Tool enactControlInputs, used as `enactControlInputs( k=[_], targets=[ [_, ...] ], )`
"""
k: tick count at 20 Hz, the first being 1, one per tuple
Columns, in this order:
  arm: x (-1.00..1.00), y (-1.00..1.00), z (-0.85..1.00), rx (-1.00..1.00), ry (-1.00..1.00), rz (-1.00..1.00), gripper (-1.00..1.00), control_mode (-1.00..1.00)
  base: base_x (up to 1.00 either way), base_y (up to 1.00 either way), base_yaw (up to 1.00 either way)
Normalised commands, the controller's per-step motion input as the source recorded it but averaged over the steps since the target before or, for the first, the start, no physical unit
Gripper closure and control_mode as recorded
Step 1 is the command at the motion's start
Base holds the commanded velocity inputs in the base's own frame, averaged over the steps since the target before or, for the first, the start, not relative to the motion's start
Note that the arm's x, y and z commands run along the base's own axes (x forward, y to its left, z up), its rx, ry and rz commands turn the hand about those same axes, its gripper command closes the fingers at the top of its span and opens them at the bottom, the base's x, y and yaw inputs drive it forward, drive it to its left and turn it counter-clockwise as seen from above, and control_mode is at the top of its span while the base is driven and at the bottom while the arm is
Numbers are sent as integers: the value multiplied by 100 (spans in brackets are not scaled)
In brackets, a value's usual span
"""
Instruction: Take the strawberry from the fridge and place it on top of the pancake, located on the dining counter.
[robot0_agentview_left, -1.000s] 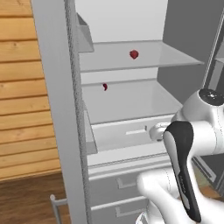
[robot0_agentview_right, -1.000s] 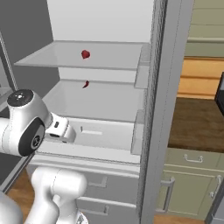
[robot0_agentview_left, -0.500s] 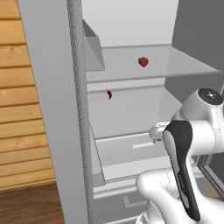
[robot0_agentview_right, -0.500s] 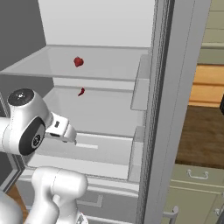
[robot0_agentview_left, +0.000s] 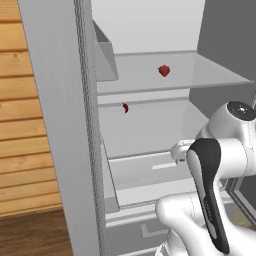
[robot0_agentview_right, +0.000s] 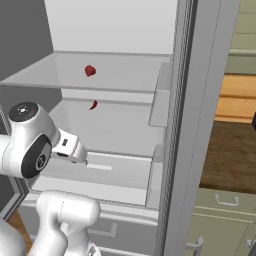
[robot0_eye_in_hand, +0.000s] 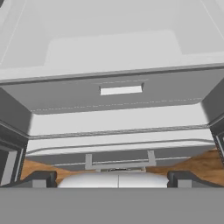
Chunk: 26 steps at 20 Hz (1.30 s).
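White shelving fills the open fridge (robot0_agentview_left: 150, 130); its door stands at the left. On the upper glass shelf sits the strawberry (robot0_agentview_left: 164, 70), out of easy reach. Lower right, the gripper (robot0_eye_in_hand: 118, 177) probably has its fingertips spread apart, empty, facing the drawers.

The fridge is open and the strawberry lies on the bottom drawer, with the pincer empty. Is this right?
Not quite. The strawberry lies on the upper glass shelf of the open fridge, not the bottom drawer; the left base view shows it. The pincer is empty.
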Motion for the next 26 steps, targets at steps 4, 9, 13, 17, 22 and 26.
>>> enactControlInputs(
  k=[4, 9, 13, 17, 22, 26],
  targets=[
    [0, 0, 7, 0, -4, 0, -100, -100, 6, 0, 0],
    [0, 0, 65, -5, -22, -5, -100, -100, 0, 0, 0],
    [0, 0, 99, -14, -30, 0, -100, -100, 0, 0, 0],
    [0, 0, 95, -11, -26, 0, -100, -100, 0, 0, 0],
    [2, 0, 77, 3, -22, 0, -100, -100, 0, 0, 0],
    [42, 1, 57, 5, -15, 0, -100, -100, 0, 0, 0]
  ],
)
